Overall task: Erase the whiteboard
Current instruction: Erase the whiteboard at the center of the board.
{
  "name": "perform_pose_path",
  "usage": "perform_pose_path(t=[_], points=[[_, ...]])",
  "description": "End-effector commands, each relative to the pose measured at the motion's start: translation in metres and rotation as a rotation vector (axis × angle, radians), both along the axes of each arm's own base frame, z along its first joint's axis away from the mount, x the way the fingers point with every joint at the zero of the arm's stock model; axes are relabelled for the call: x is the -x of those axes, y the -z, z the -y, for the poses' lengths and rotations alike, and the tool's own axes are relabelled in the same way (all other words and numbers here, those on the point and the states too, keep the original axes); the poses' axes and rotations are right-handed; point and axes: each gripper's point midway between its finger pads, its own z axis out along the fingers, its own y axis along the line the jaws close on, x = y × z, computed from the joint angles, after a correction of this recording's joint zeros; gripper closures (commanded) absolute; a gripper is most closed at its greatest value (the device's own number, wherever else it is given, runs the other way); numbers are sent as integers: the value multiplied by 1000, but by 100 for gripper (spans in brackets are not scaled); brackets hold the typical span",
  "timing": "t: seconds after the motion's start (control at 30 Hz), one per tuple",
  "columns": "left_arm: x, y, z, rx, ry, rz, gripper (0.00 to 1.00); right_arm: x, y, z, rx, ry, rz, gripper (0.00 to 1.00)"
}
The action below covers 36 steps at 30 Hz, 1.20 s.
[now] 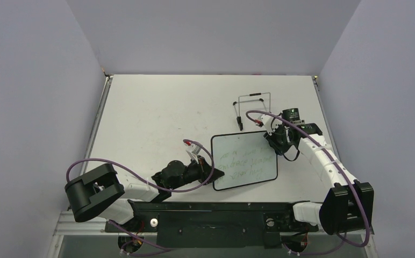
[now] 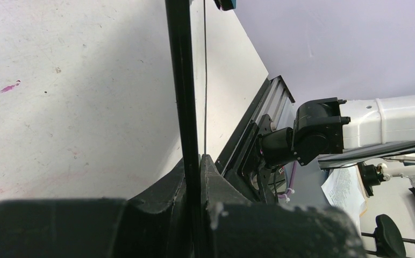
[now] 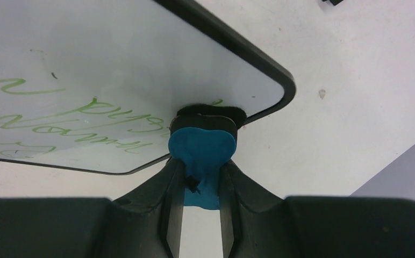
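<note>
Left wrist — whiteboard (image 2: 187, 80) edge inside left claw (image 2: 193, 164)

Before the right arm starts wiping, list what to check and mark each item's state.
1. Left gripper clamped on the whiteboard frame: ok.
2. Right gripper shut on the blue eraser: ok.
3. Eraser's black felt against the board surface: ok, near a corner.
4. Green writing wiped off: not ok, lines legible.
5. Wire stand apart from the board: ok.
</note>
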Motion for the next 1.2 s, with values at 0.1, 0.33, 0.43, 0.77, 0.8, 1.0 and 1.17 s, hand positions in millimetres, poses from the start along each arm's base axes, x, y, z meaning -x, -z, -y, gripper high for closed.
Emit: perform_pose_path(t=[0.1,0.33,0.43,0.77,0.8,1.0,1.17], points=[[6,-32,6,75,49,95,100,-31,-32,-23,-90,-52,93,100],[6,-31,5,73,44,95,100,13,-6,-37,-80,-207,1,100],[6,-31,5,74,44,97,100,18,4,-25,-31,-186,-5,100],[6,-32,5,78,45,97,100,-25,-13,8,20,-7,91,100],[6,-32,5,76,43,97,100,-28,-16,6,13,-3,96,100],[6,-32,5,76,44,97,100,-42,-36,-9,-56,-20,127,100],[6,-33,3,77,41,99,100,-15,-29,-24,-98,-127,77,100]])
